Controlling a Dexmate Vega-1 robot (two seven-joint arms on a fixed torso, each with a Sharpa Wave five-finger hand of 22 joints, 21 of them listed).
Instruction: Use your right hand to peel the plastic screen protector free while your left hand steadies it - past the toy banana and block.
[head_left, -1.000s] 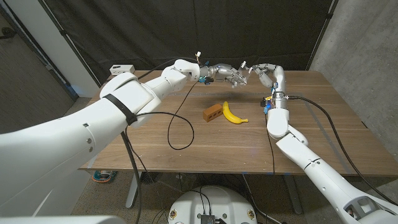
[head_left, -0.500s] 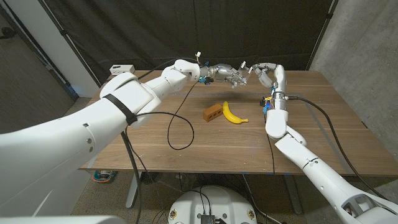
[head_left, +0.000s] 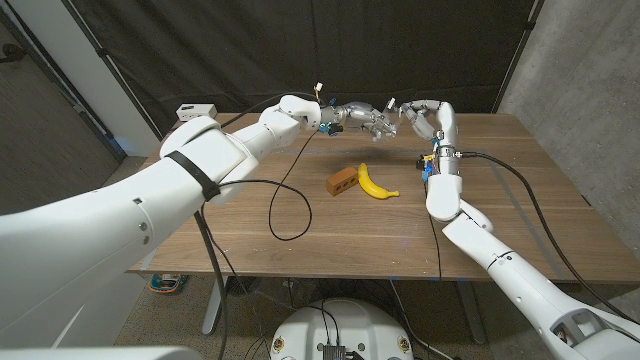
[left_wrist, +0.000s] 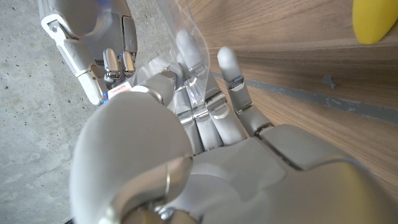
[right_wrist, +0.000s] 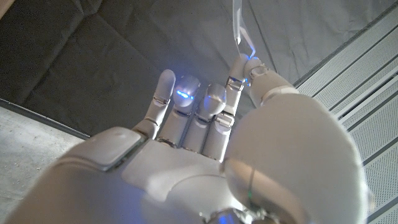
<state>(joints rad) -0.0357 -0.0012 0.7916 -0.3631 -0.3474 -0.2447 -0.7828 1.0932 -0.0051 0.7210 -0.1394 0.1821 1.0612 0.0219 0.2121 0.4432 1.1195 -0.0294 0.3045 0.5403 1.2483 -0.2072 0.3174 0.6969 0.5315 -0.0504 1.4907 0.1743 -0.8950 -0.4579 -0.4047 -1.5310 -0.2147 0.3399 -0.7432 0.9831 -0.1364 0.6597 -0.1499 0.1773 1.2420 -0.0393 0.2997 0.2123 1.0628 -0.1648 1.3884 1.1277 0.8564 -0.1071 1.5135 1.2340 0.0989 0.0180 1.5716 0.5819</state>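
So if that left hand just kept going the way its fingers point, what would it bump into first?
Most likely the right hand. In the head view the left hand reaches across toward it, both raised over the table's far side with the clear plastic sheet between them. They look nearly touching, though depth is hard to judge.

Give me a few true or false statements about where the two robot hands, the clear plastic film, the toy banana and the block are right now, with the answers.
1. The yellow toy banana lies right beside the small orange-brown block on the wooden table. True.
2. The left hand rests on the table next to the banana. False: it is raised beyond the banana and block, close to the right hand.
3. The clear plastic screen protector lies against the left hand's fingers. True.
4. The right hand holds the block. False: the block sits on the table, and the right wrist view shows clear film at that hand's fingertips.
5. The banana stands upright. False: it lies on its side.
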